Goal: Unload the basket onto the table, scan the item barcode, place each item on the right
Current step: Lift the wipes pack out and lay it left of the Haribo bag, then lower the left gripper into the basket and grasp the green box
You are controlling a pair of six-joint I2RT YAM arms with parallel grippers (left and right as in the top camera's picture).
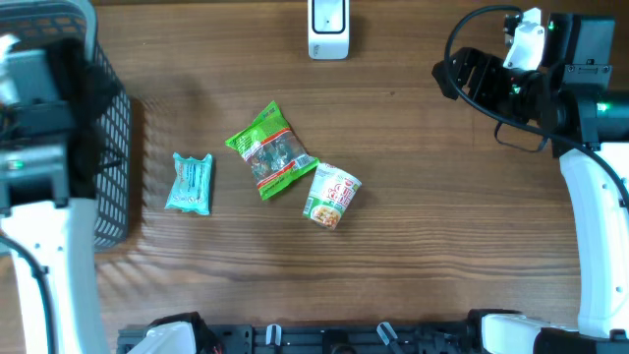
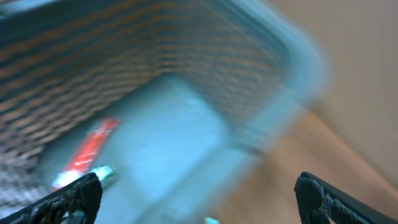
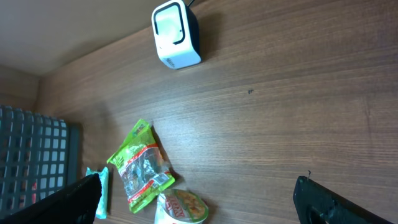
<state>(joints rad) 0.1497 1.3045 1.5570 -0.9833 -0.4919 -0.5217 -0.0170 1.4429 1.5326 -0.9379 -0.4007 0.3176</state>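
Left hand (image 2: pixel 199 198) spread over the left-edge basket (image 2: pixel 93 50), only its camera catching a red packet (image 2: pixel 90 149) inside; right hand (image 3: pixel 202 199) spread; cup noodles (image 1: pixel 332 197), green bag (image 1: pixel 270 149), teal packet (image 1: pixel 189 184) mid-table, open table (image 1: pixel 442 246) before the far-edge scanner (image 1: pixel 327 28).

3 items on the table (image 1: pixel 442 246): snack bag (image 1: pixel 270 150), noodle cup (image 1: pixel 332 196), teal packet (image 1: pixel 190 183); white scanner (image 1: pixel 328 29) beyond.

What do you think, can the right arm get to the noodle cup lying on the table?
Probably yes. The noodle cup lies in the open with nothing between it and the right gripper, which is open and empty. The green snack bag sits close, but on the cup's far side.
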